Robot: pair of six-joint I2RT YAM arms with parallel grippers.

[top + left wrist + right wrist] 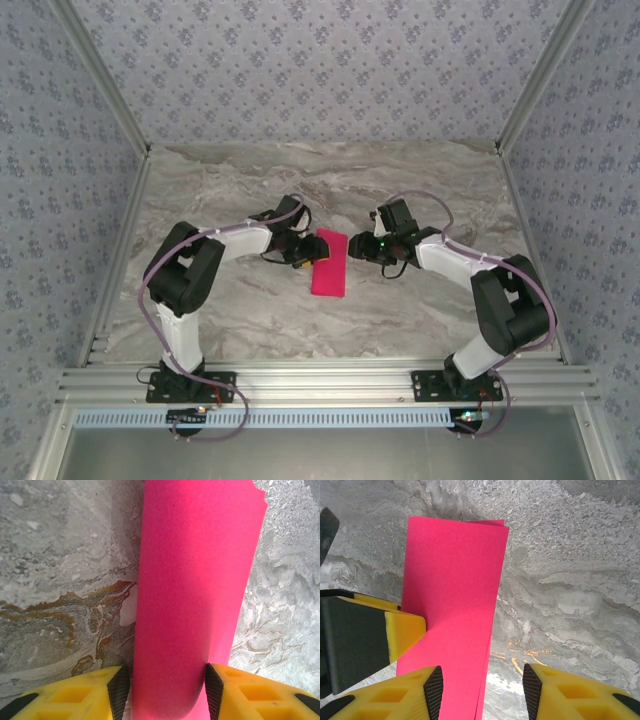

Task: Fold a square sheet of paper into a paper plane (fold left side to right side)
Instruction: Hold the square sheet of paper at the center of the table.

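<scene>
The square sheet of paper (330,263) is magenta-pink and lies folded in half as a narrow rectangle in the middle of the marble table (420,180). My left gripper (303,255) is at its left long side. In the left wrist view the rounded fold of the paper (195,580) bulges up between the fingers of the left gripper (166,692), brushing the right pad (214,690), with a thin gap at the left one. My right gripper (360,248) is at the right side. In the right wrist view it (482,692) stands open over the paper's (452,595) loose edges.
A yellow finger of the left gripper (405,630) rests against the sheet's far side in the right wrist view. Patterned walls and aluminium rails (320,380) enclose the table. Bare marble stretches behind and in front of the sheet.
</scene>
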